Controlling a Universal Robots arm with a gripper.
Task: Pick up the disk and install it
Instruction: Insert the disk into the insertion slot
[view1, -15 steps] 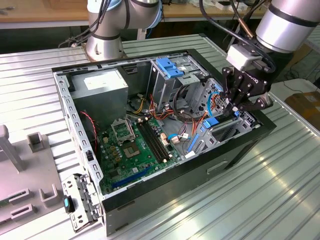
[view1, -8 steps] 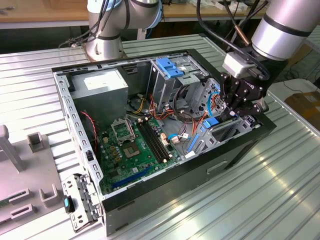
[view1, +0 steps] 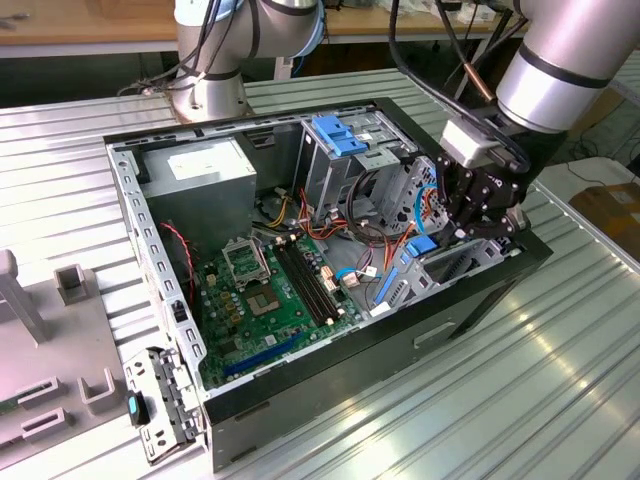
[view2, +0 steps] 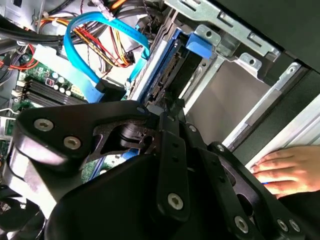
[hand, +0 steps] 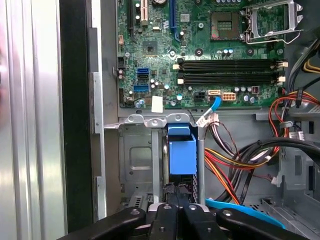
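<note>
The tool (view1: 466, 224) hangs inside the open computer case (view1: 300, 425) at the exterior view's right, over the metal drive bay (view1: 455, 262). In the first wrist view its fingers (hand: 170, 202) are clenched, tips drawn together at the near end of the disk (hand: 182, 152) — whether they actually pinch it cannot be made out. The disk stands on edge in the bay's slot, its blue rail and end tab between the grey metal walls in both wrist views. Past it lies the green motherboard (hand: 200, 45), with red, yellow and blue cables (view2: 95, 45) just beside the bay. A person's hand (view2: 287, 171) is beyond the case rim — near the tool. The case sits on a ribbed metal bench (view1: 560, 400).
</note>
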